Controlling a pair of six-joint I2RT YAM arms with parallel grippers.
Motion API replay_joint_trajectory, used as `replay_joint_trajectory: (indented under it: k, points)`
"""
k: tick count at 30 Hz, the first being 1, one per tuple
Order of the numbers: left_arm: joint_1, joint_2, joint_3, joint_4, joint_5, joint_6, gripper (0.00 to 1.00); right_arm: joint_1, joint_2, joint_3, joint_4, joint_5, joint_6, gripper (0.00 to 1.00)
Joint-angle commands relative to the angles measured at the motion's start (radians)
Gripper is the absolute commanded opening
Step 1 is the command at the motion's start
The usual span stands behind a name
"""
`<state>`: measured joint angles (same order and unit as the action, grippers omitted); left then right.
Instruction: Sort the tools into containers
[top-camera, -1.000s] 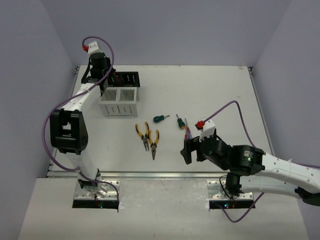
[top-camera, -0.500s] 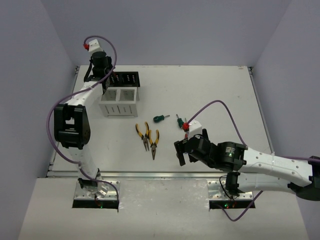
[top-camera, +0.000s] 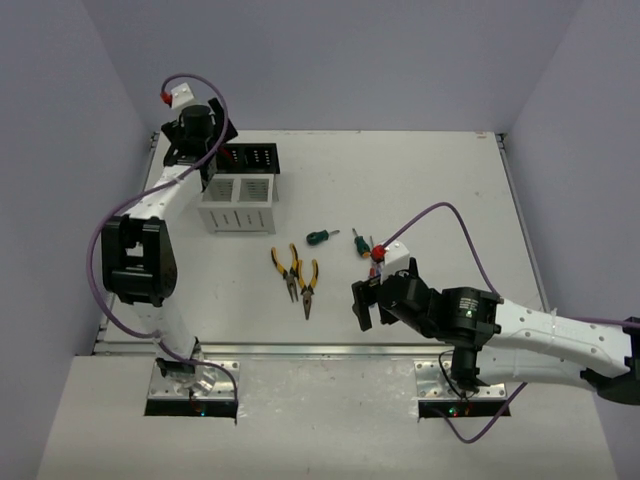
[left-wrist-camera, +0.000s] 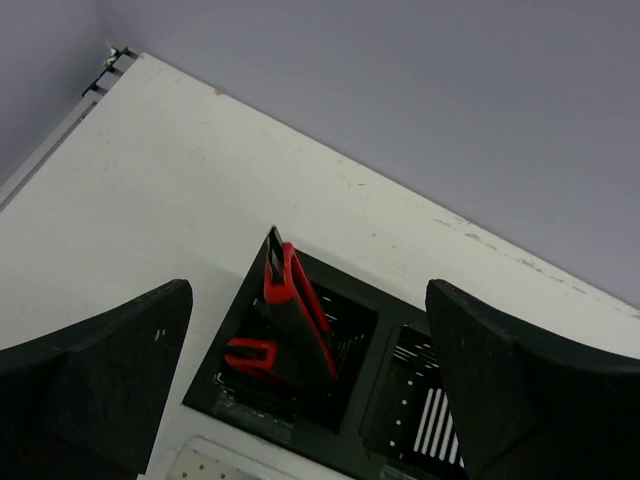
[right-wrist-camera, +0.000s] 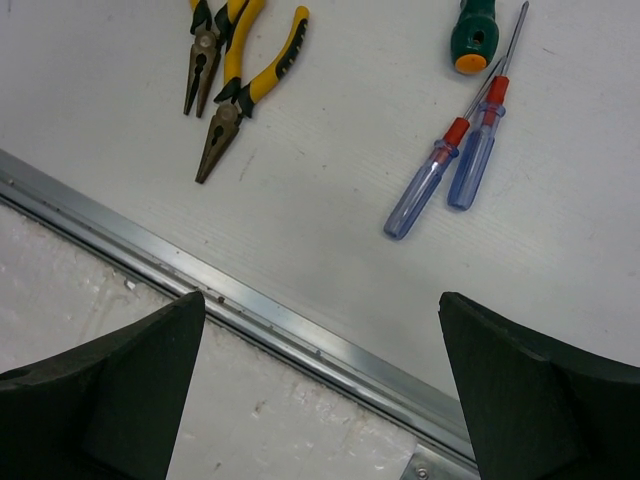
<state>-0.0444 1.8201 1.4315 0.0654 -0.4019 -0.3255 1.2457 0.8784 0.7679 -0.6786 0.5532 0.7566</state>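
two slim translucent blue-handled screwdrivers (right-wrist-camera: 422, 193)

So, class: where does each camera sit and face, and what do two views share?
Top external: above and behind, looking down on the table; left arm, right arm show.
Left wrist: on the left hand, looking down into the black bin; its fingers show.
Right wrist: on the right hand, looking down at the pliers; its fingers show.
Shared: top and right wrist both show the pliers.
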Motion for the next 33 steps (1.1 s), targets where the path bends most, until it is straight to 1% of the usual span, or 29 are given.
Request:
replay_joint_trajectory:
  k: [1,2,5,8,10,13,14,15,16,18,20,21,23,24,27,30,33]
  points:
    - [0.001,-0.198,0.049,-0.041,0.044,-0.08,1.0,0.001,0.01,-0.004,0.062,0.061,-0.005,0.99]
    - [0.001,-0.24,0.072,-0.117,0.088,-0.112,1.0,0.0,0.025,-0.001,0.073,0.071,-0.008,0.99]
    - [0.001,-0.347,0.059,-0.23,0.175,-0.162,1.0,-0.015,0.066,0.009,0.089,0.072,-0.018,0.99]
    - [-0.008,-0.538,-0.067,-0.293,0.252,-0.203,1.0,-0.019,0.106,0.013,0.112,0.053,-0.021,0.99]
    - [-0.015,-0.697,-0.209,-0.31,0.266,-0.216,1.0,-0.021,0.114,0.001,0.14,0.042,-0.02,0.99]
    - [-0.015,-0.877,-0.372,-0.374,0.325,-0.196,1.0,-0.026,0.12,-0.026,0.175,0.005,-0.027,0.99]
    - [-0.015,-0.924,-0.376,-0.393,0.343,-0.177,1.0,-0.029,0.12,-0.027,0.184,-0.006,-0.028,0.99]
    - [-0.015,-1.0,-0.417,-0.416,0.355,-0.158,1.0,-0.029,0.126,-0.034,0.19,-0.015,-0.032,0.99]
    - [-0.015,-1.009,-0.436,-0.442,0.358,-0.144,1.0,-0.029,0.129,-0.037,0.191,-0.016,-0.033,0.99]
    - [-0.015,-1.103,-0.458,-0.559,0.386,-0.077,1.0,-0.032,0.139,-0.041,0.189,-0.007,-0.024,0.99]
    - [-0.015,-1.125,-0.465,-0.597,0.399,-0.039,1.0,-0.034,0.145,-0.039,0.183,0.001,-0.001,0.99]
    - [-0.016,-1.135,-0.481,-0.607,0.427,0.001,1.0,-0.034,0.144,-0.037,0.18,0.005,0.035,0.99]
    - [-0.023,-1.163,-0.53,-0.613,0.405,0.025,1.0,-0.034,0.155,-0.029,0.171,0.032,0.083,0.99]
    - [-0.035,-1.177,-0.555,-0.601,0.38,0.023,1.0,-0.034,0.165,-0.023,0.158,0.057,0.117,0.99]
    - [-0.04,-1.212,-0.622,-0.566,0.376,0.006,1.0,-0.034,0.209,-0.008,0.131,0.089,0.138,0.99]
    - [-0.04,-1.217,-0.628,-0.562,0.38,0.0,1.0,-0.046,0.243,0.005,0.13,0.079,0.144,0.99]
    - [-0.045,-1.237,-0.641,-0.557,0.372,-0.011,1.0,-0.092,0.298,0.017,0.131,0.046,0.164,0.99]
